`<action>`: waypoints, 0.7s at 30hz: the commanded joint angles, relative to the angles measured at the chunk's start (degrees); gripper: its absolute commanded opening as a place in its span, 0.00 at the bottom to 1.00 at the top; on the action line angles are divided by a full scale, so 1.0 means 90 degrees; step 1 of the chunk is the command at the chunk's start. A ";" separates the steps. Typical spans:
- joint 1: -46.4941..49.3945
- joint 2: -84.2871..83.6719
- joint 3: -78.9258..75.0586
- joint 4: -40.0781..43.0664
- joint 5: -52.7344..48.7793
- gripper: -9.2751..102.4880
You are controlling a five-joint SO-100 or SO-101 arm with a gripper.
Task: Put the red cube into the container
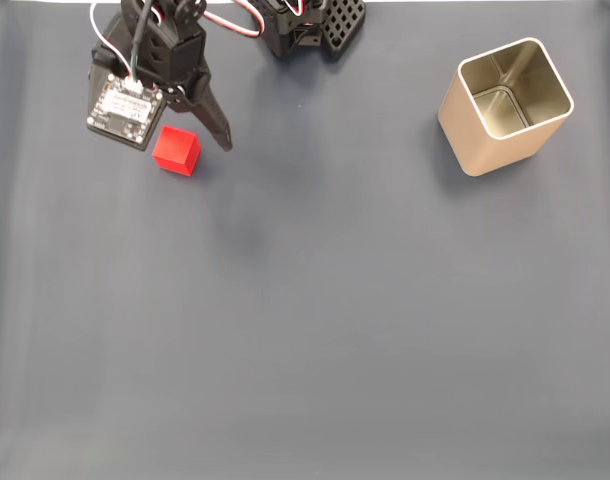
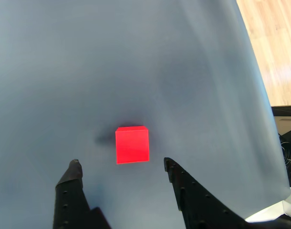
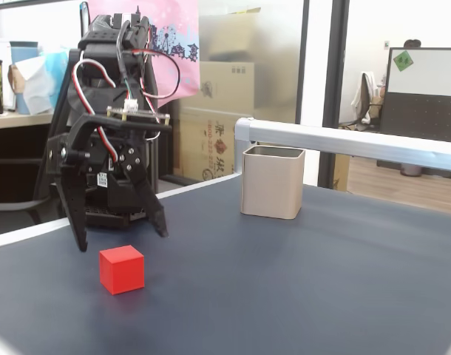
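Red cube (image 2: pixel 132 144) sat on dark desk (image 1: pixel 315 330), far left in overhead fixed view, well apart from container (image 1: pixel 505 105) at far right. End effector (image 2: pixel 121 167) wide open, empty, fingers either side of cube. Advice: descend straight, centre cube, then close.

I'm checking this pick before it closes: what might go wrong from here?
The gripper is open with the red cube just beyond its fingertips, not yet between them; closing now may nudge it away. The cube sits square to the fingers, so it is unlikely to twist when squeezed. The container stands far across the mat, a long carry.
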 commanded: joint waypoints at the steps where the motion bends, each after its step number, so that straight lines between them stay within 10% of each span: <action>1: 0.0000 -0.0098 -0.0059 -0.0342 0.0127 0.43; 21: -0.0303 -0.0635 0.0352 -0.1318 0.0557 0.43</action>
